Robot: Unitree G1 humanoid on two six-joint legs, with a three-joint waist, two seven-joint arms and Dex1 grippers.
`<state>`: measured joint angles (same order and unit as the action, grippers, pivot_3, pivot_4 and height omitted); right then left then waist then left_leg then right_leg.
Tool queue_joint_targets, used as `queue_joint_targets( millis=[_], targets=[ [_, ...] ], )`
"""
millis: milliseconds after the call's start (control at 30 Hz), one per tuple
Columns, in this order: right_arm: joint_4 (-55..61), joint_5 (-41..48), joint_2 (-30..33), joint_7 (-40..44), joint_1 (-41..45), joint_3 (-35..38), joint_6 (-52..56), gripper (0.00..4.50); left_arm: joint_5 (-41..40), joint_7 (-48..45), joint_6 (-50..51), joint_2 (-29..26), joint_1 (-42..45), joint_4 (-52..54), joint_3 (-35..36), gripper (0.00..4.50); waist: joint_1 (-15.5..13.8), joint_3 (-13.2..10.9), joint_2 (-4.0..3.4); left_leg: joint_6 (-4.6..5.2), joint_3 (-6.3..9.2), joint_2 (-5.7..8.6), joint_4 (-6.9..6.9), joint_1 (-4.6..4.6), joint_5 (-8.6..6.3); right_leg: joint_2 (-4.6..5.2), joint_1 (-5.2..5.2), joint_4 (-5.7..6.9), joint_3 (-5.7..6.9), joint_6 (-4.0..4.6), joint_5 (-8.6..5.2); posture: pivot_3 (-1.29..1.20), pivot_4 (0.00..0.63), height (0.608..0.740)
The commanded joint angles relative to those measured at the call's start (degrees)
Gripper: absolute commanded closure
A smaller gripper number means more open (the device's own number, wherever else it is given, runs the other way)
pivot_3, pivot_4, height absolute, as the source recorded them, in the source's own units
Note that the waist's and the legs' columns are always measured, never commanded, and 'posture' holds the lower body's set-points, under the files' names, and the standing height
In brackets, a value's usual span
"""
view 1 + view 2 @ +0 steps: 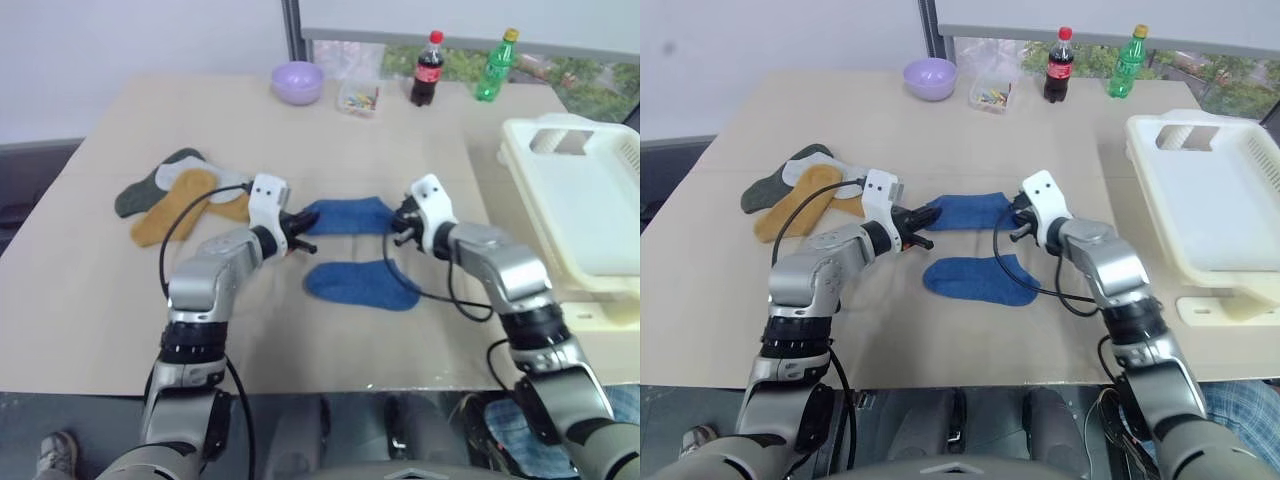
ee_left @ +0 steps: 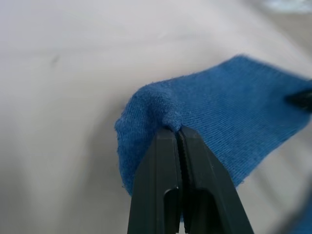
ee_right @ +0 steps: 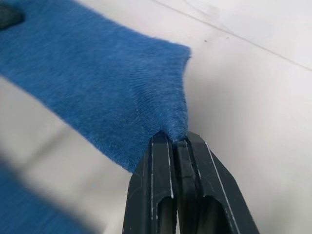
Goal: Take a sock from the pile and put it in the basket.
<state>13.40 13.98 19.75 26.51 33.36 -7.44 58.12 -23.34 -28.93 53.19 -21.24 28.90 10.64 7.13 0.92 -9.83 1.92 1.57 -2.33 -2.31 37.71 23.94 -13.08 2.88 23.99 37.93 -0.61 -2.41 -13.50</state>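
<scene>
Nearest the camera, a blue sock [image 1: 362,284] lies flat on the table [image 1: 90,300], just in front of the two grippers. Behind it a second blue sock [image 1: 348,216] is stretched between them: the left gripper [image 1: 303,228] has its fingers [image 2: 168,161] pinched shut on one end of that sock, and the right gripper [image 1: 399,224] has its fingers [image 3: 163,161] clamped shut on the other end, the cloth bunching up where each pair bites. Both wrist views show the fabric lifted slightly off the table at the pinch. To the robot's left, apart from the held sock, the pile [image 1: 175,200] rests on the table: a mustard-orange sock on top, a whitish one and a dark grey-green one under it. The basket [image 1: 575,200], cream-white with slotted sides and a handle cut-out, sits at the table's right edge, well apart from both socks. Along the far edge stand a lilac bowl [image 1: 298,82], a clear box of small things [image 1: 358,92], a cola bottle [image 1: 427,68] and a green bottle [image 1: 495,66].
</scene>
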Motion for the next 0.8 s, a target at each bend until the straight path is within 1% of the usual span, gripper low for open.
queue_joint_targets(
  millis=[33,133,200,267,433,567,800],
  targets=[
    [16.32,4.9,1.37,-0.65,-4.99,5.22,9.29,4.46,-5.73,-3.13,2.8,-3.88,-6.57,11.92,3.37,4.5,0.21,0.01,-0.01,0.0,0.02,-0.01,-0.04,-0.01,0.0,-0.01,0.01,0.0,0.01,0.0,0.0,0.0,0.15,0.74],
    [24.98,6.6,2.34,-2.13,-10.02,6.97,13.39,4.46,-8.76,-3.81,4.03,-6.16,-11.07,16.02,4.73,4.5,0.02,0.01,-0.03,-0.01,-0.02,-0.08,-0.29,-0.15,0.0,0.0,-0.01,-0.04,-0.04,0.03,-0.02,0.0,0.15,0.74],
    [28.56,7.53,1.41,-3.48,-12.99,7.91,15.66,4.46,-9.51,-4.24,3.87,-7.2,-12.92,16.92,4.06,4.5,-0.22,0.01,-0.02,-0.01,0.01,-0.04,-0.25,-0.14,0.01,0.0,-0.01,-0.04,0.02,0.03,-0.03,0.0,0.15,0.74],
    [30.51,7.76,0.51,-4.94,-15.68,7.69,16.4,4.46,-8.1,-4.74,1.78,-8.42,-14.32,17.12,1.78,4.5,-0.28,0.01,-0.01,0.0,0.01,-0.01,-0.17,-0.17,0.01,0.0,-0.08,-0.08,0.02,0.02,-0.03,0.0,0.15,0.74],
    [31.99,7.93,0.1,-6.7,-18.66,7.07,16.37,4.46,-6.84,-5.04,-0.46,-8.69,-14.65,15.7,-2.27,4.5,-0.22,0.02,-0.01,0.0,-0.09,0.04,-0.07,-0.18,0.02,0.02,-0.11,-0.09,-0.09,0.22,-0.15,0.0,0.15,0.74],
    [34.3,9.0,1.27,-6.45,-21.55,7.02,16.5,4.46,-6.78,-5.65,-0.82,-9.43,-14.86,15.36,-4.54,4.5,-0.21,0.02,-0.01,0.01,-0.05,0.03,-0.14,-0.13,0.01,-0.05,-0.06,-0.12,-0.07,0.03,-0.05,0.0,0.15,0.74],
    [33.81,9.19,2.87,-6.93,-23.71,5.23,14.68,4.46,-5.97,-6.31,-2.2,-10.71,-15.19,14.5,-7.42,4.5,-0.16,0.02,-0.01,0.01,-0.06,0.02,-0.19,-0.15,0.01,-0.06,-0.07,-0.19,-0.07,0.02,-0.05,0.0,0.15,0.74]
  ],
)
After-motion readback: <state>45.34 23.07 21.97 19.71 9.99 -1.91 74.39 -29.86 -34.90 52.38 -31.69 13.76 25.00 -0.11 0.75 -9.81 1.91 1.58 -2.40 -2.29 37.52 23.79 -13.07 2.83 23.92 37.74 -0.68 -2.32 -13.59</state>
